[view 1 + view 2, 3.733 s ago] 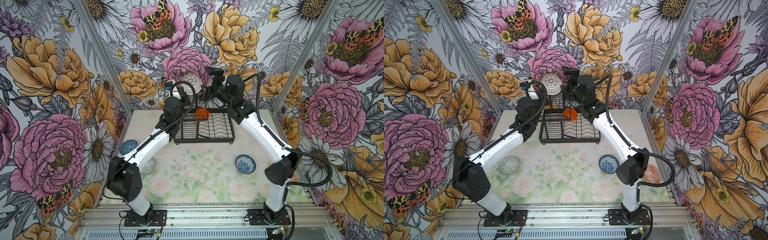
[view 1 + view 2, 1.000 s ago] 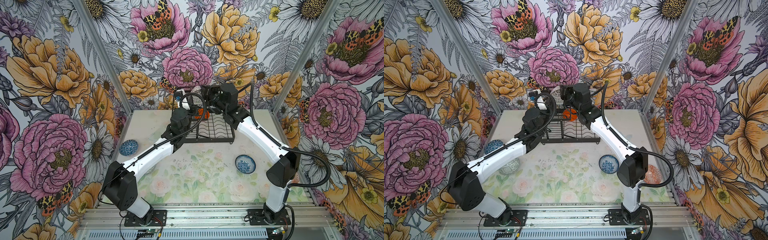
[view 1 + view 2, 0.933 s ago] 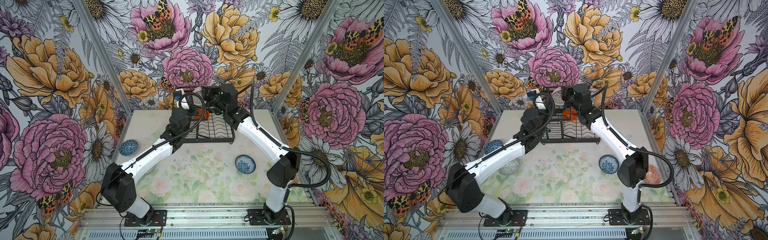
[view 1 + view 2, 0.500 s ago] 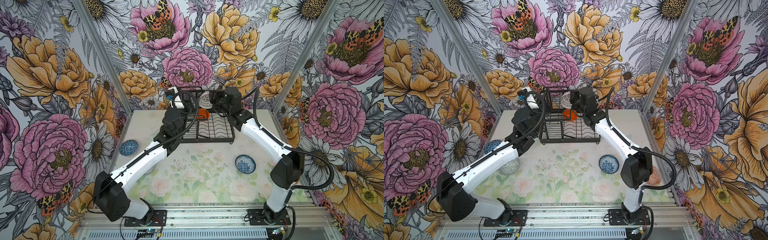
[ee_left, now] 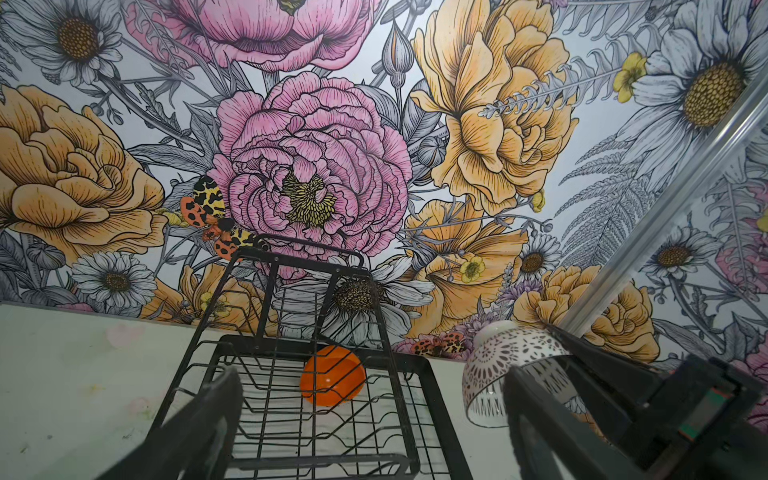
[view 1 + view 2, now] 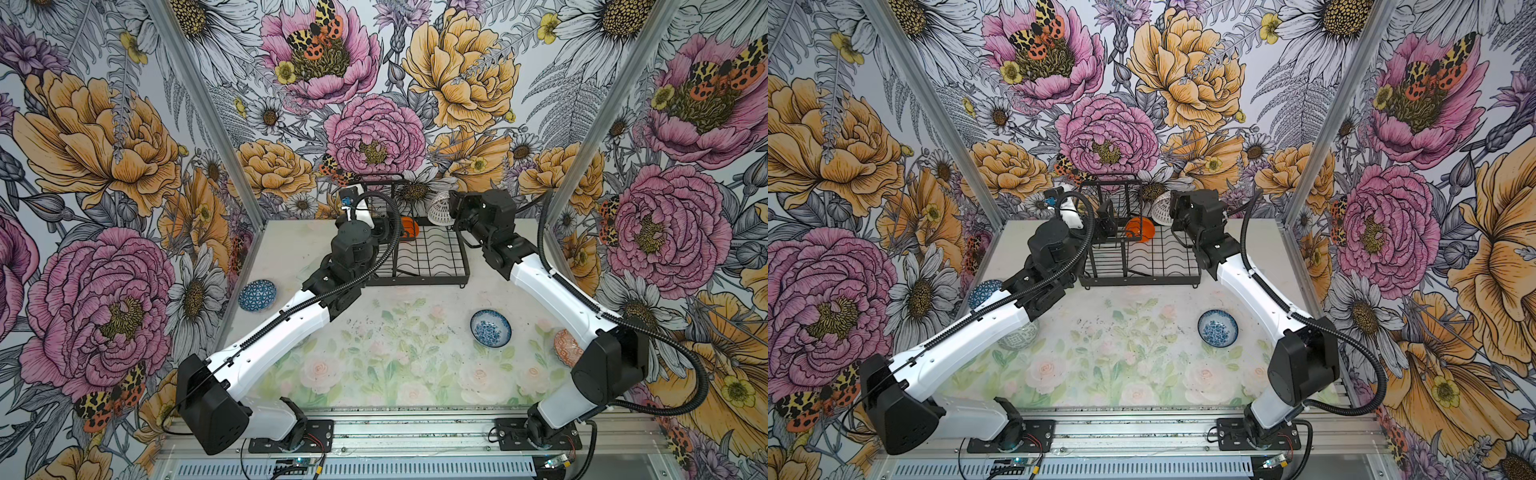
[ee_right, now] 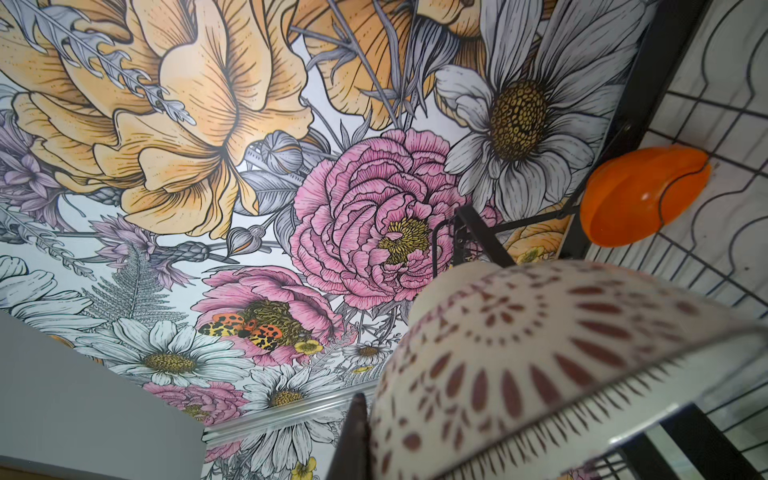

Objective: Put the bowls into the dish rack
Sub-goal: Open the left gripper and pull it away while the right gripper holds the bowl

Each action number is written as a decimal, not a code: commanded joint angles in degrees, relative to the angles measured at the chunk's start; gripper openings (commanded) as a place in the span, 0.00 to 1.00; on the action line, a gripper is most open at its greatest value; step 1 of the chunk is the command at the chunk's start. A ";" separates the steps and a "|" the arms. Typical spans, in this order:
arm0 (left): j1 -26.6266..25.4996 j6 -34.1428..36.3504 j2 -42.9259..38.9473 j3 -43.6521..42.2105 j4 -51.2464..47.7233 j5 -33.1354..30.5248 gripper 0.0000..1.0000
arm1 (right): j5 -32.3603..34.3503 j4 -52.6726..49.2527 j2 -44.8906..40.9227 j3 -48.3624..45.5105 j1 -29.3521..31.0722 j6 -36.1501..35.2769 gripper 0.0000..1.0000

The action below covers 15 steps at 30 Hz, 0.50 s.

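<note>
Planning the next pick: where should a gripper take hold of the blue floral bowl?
The rim, from straight above, one finger inside, one outside. The blue floral bowl sits upright, mouth up; its curved wall would likely slip in a side grip.

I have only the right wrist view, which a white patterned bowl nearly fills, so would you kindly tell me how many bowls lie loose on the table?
Observer: Four: a blue geometric bowl, a blue floral bowl, a red-orange bowl and a grey-green bowl.
Operator: Is any of them awkward to reach?
Observer: The grey-green bowl lies partly under the left arm.
Operator: Is the left gripper free to help?
Observer: Yes: the left wrist view shows the left gripper empty, jaws wide open, with your white bowl off to one side of it.
</note>
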 commanded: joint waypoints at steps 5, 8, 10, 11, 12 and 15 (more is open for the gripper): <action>-4.23 -0.78 -0.44 5.05 -10.25 -3.43 0.99 | -4.11 7.67 -7.61 -10.32 -4.63 -6.76 0.00; -5.41 -1.03 0.13 6.01 -12.83 -3.90 0.99 | -4.62 7.99 -8.96 -13.29 -5.98 -11.80 0.00; -5.64 -1.18 0.78 7.04 -14.83 -2.69 0.99 | -4.76 8.14 -9.29 -14.80 -6.58 -15.38 0.00; -5.64 -1.14 1.26 7.68 -16.07 -1.78 0.99 | -5.01 8.61 -9.22 -15.37 -6.70 -17.87 0.00; -5.59 -1.24 1.74 8.46 -17.33 -1.16 0.99 | -5.47 8.64 -9.08 -15.50 -6.79 -19.79 0.00; -5.15 -0.44 3.93 11.58 -21.39 1.31 0.99 | -7.09 8.64 -7.74 -15.40 -6.81 -26.22 0.00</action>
